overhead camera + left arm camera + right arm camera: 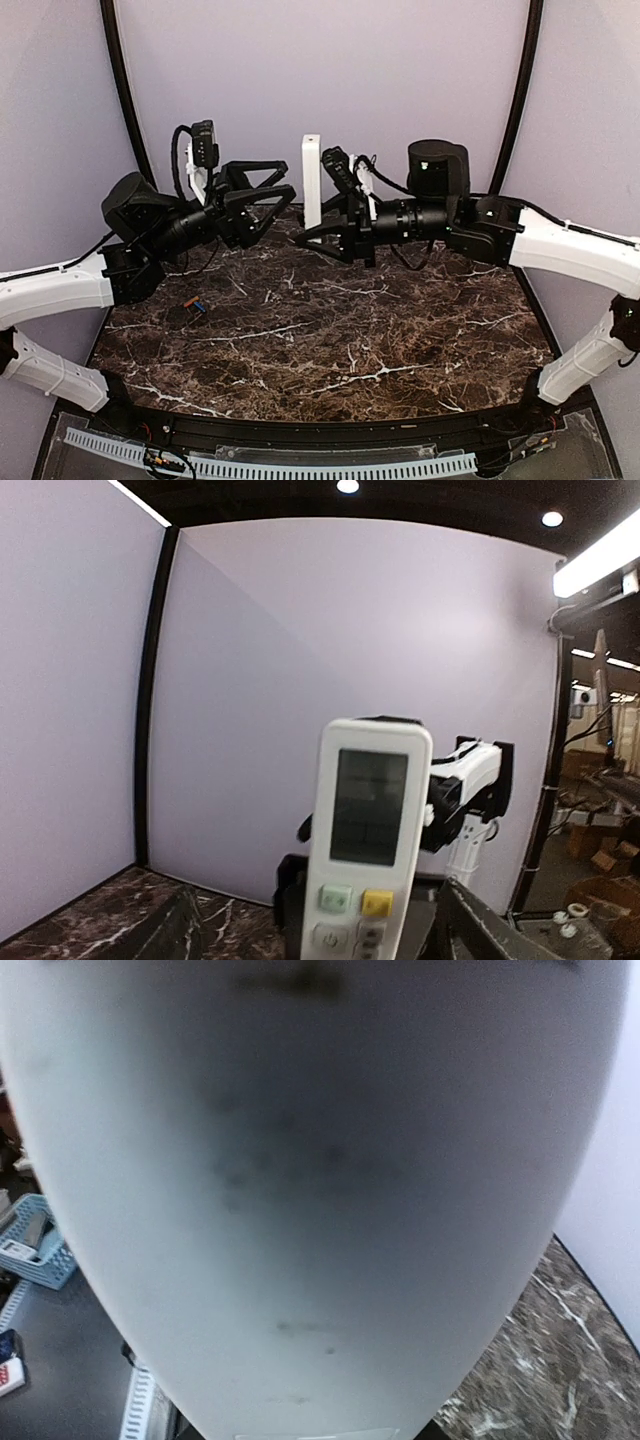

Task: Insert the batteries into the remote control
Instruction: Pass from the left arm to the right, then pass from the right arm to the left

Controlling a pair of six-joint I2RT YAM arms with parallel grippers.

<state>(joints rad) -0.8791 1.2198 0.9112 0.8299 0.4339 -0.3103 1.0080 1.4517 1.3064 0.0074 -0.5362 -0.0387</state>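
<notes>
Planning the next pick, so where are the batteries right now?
In the top view, the batteries lie on the left side of the marble table, just on the near side of the left arm, below and left of the upright remote control.

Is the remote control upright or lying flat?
Upright. The remote control stands on end, its lower end at the right gripper; the left wrist view shows screen above buttons.

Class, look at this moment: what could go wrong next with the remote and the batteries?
1. The remote control stands upright, apparently gripped only near its lower end by the right gripper. The left gripper has its jaws open, so the remote may tip or slip.
2. The batteries lie loose on the table; a dropped remote could scatter them.
</notes>
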